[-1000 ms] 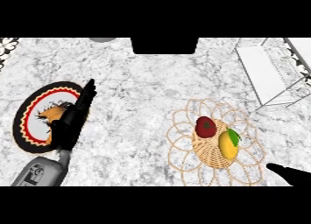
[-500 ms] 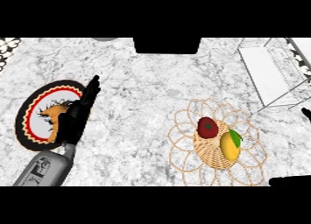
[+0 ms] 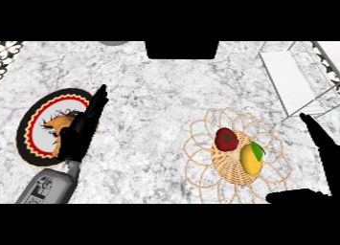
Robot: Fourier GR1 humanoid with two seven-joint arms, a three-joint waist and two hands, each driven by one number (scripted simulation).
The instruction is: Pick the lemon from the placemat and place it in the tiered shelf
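The yellow lemon (image 3: 251,160), with a green leaf on it, lies in the woven middle of the wicker placemat (image 3: 200,165), next to a red fruit (image 3: 226,139). The white tiered shelf (image 3: 296,81) stands at the back right. My right hand (image 3: 333,160) is open just right of the placemat; its straight fingers point away from me and its thumb reaches left below the lemon. It touches nothing. My left hand (image 3: 80,133) is open with straight fingers above a round black, red and orange mat (image 3: 37,125) at the left.
A black block (image 3: 181,49) sits at the counter's back edge, with a small grey thing (image 3: 114,42) to its left. Patterned tiles (image 3: 3,60) border the far left corner. Bare marble (image 3: 154,100) lies between the two mats.
My right hand has come up from the lower right corner and spread open beside the placemat. The left hand has hardly moved. The lemon has stayed in place.
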